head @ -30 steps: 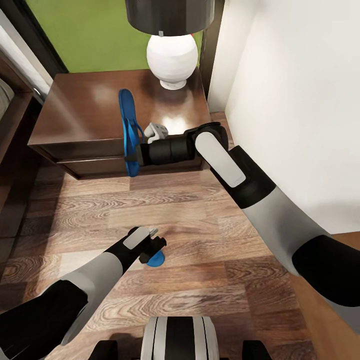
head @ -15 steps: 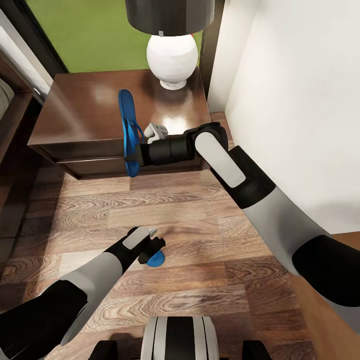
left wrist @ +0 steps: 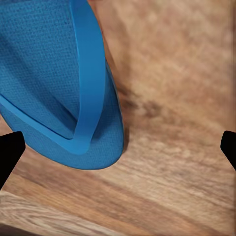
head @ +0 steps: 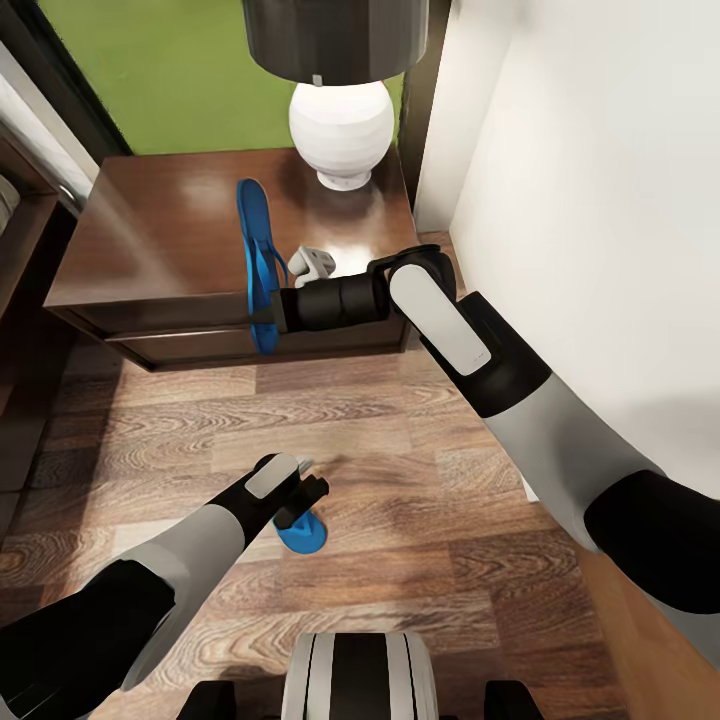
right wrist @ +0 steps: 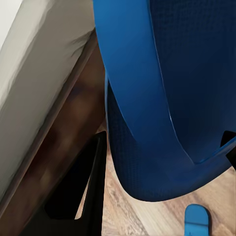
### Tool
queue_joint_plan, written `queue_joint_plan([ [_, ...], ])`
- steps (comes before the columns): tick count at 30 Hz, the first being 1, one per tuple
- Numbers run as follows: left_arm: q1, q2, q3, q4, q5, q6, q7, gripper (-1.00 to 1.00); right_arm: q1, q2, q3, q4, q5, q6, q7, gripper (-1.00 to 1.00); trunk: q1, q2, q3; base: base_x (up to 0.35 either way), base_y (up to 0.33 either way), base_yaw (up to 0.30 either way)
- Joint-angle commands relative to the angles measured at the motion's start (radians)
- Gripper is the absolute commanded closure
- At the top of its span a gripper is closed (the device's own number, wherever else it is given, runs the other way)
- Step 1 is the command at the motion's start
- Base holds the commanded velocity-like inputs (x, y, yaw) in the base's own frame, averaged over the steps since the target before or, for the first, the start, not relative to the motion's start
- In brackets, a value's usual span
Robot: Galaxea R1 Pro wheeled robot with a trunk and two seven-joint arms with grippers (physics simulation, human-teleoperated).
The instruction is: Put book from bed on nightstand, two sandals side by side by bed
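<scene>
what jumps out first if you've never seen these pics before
The bright blue sandal held on edge in the right gripper, in front of the dark wood nightstand. Next, the second blue sandal flat on the plank floor under the open left gripper, and the white lamp on the nightstand.

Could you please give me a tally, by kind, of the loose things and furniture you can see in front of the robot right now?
Blue sandals: 2, one held on edge by the right gripper, one on the floor under the left gripper
Lamps: 1
Nightstands: 1
Total: 4
</scene>
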Motion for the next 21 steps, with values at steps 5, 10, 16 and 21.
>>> queue_joint_plan([
  [5, 0.0, 0.001, -0.006, -0.001, 0.003, 0.003, 0.006, -1.0, -0.001, 0.0, 0.0, 0.0, 0.009, 0.003, 0.011, 1.0, 0.0, 0.0, -0.001, 0.013, -0.003, 0.0],
  [10, 0.0, 0.002, -0.006, -0.001, 0.003, 0.002, 0.016, -1.0, -0.001, 0.0, 0.0, 0.0, 0.009, 0.003, 0.011, 1.0, 0.0, 0.0, -0.001, 0.003, -0.001, 0.0],
  [16, 0.0, 0.001, -0.006, -0.001, 0.006, 0.002, 0.062, -1.0, -0.001, 0.0, 0.0, 0.0, 0.009, 0.003, 0.011, 1.0, 0.0, 0.0, -0.001, 0.0, 0.0, 0.0],
  [21, 0.0, 0.0, -0.006, -0.001, 0.009, 0.003, 0.106, -1.0, -0.001, 0.0, -0.001, 0.0, 0.009, 0.003, 0.011, 1.0, 0.0, 0.0, -0.001, 0.0, 0.0, 0.0],
])
